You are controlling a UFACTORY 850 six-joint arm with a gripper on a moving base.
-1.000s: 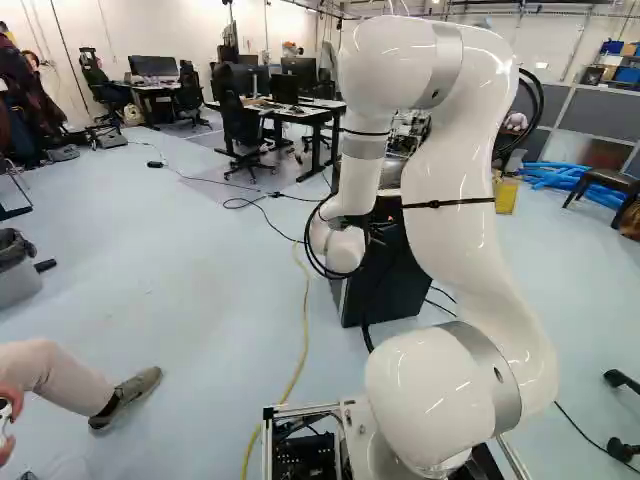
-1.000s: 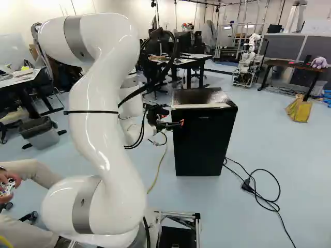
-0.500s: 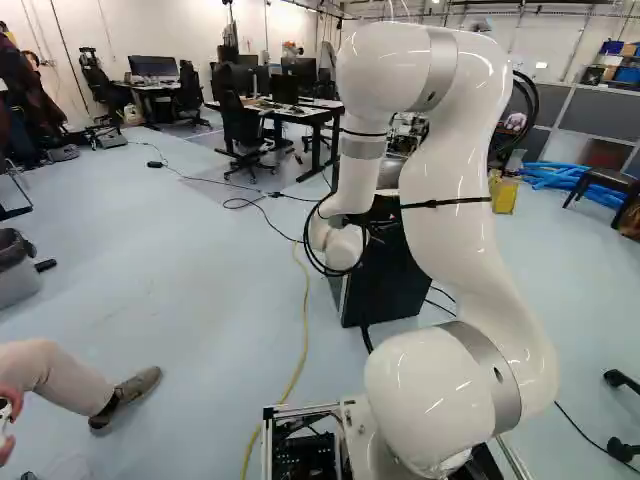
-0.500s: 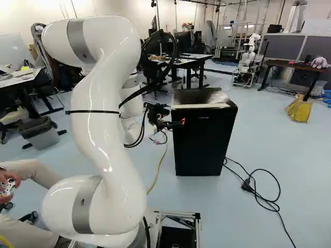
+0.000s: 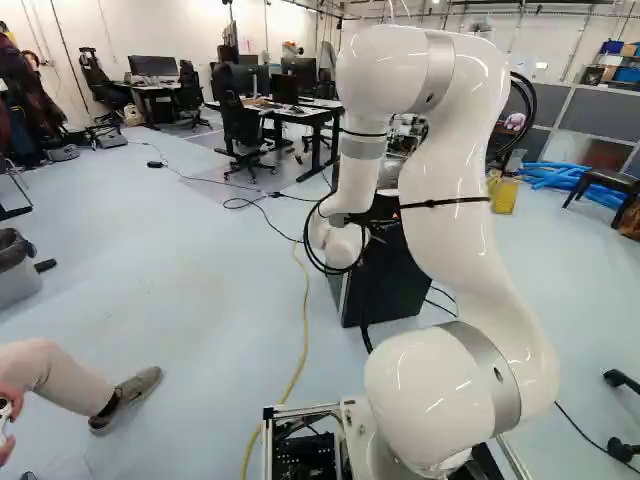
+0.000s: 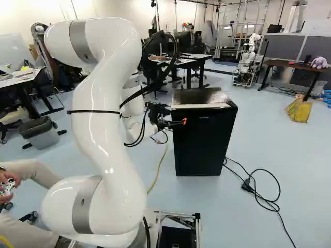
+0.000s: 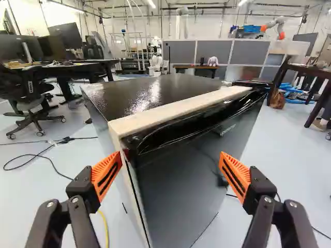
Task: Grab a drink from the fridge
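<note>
My gripper is at the upper front of the black fridge, near the door's edge, in the right base view. Seen from the wrist, the gripper stands wide open, with orange pads on both fingers and nothing gripped. The fridge door is closed; its upper corner and pale side edge lie ahead, between the spread fingers. Whether a fingertip touches the fridge I cannot tell. In the left base view the arm hides much of the fridge. No drink shows.
A black power cable lies on the floor right of the fridge, and a yellow cable runs along the floor to its left. Desks and office chairs stand behind. Another robot stands farther back.
The arm's upper part has sunk a little, and the gripper has edged slightly right across the fridge front in the right base view. The base and fridge have stayed put.
</note>
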